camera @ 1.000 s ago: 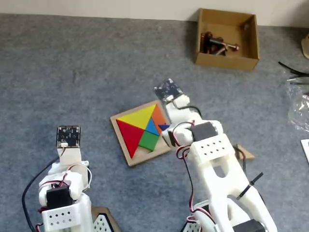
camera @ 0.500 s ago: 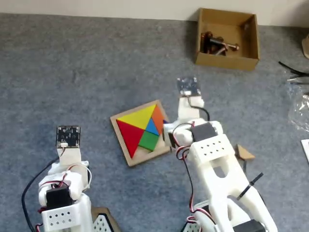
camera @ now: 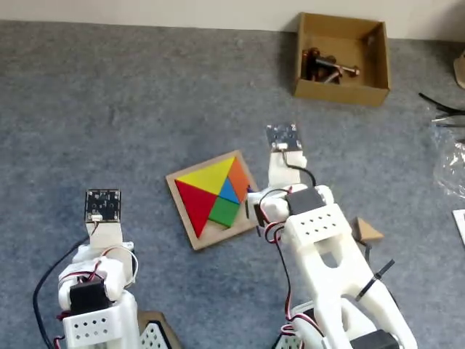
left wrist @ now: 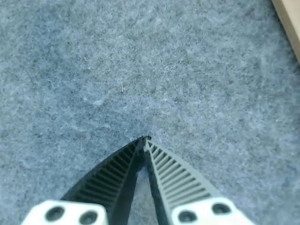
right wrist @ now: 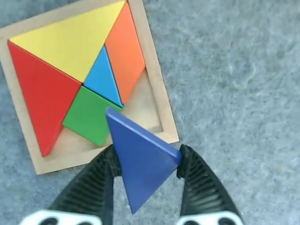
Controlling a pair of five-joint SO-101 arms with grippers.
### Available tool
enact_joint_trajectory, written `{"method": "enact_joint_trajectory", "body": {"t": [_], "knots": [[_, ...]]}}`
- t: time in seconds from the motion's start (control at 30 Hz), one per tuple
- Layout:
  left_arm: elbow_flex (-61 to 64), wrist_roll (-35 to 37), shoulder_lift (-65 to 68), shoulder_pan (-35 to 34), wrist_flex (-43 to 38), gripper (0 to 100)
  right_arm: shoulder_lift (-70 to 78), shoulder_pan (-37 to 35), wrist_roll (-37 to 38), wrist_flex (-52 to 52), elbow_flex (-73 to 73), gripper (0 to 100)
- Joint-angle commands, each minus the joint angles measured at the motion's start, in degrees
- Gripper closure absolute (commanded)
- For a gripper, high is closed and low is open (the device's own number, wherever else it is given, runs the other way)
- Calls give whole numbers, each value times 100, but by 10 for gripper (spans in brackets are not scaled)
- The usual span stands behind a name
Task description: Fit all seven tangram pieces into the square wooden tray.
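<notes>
Grey carpet (camera: 109,109) carries it all: left gripper (left wrist: 145,140) pinched together, empty, near the left edge; tray (camera: 190,236) at centre, five pieces seated; right gripper (right wrist: 147,151) — clamped on the blue triangle (right wrist: 140,161) — has swung to the tray's right rim, likely squaring up for the gap; tan triangle (camera: 365,231) and cardboard box (camera: 340,91) stand clear.
</notes>
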Motion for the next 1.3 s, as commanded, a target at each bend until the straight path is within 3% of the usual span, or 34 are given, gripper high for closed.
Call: {"method": "enact_joint_trajectory", "body": {"t": [0.0,0.3,0.53,0.93,1.13,1.27], "knots": [[110,53,-31,-75,26,995,-13,-40,-176,22,-66,993],[110,53,-31,-75,26,995,-4,-66,-2919,-110,-84,993],[110,53,-31,-75,26,995,13,-233,-4185,-1754,734,993],[110,53,-31,-75,26,995,4,-382,-4334,-2897,1525,988],[110,53,-31,-75,26,995,4,-382,-3930,-2941,1543,988],[110,53,-31,-75,26,995,4,-374,-3938,-2949,1701,924]]}}
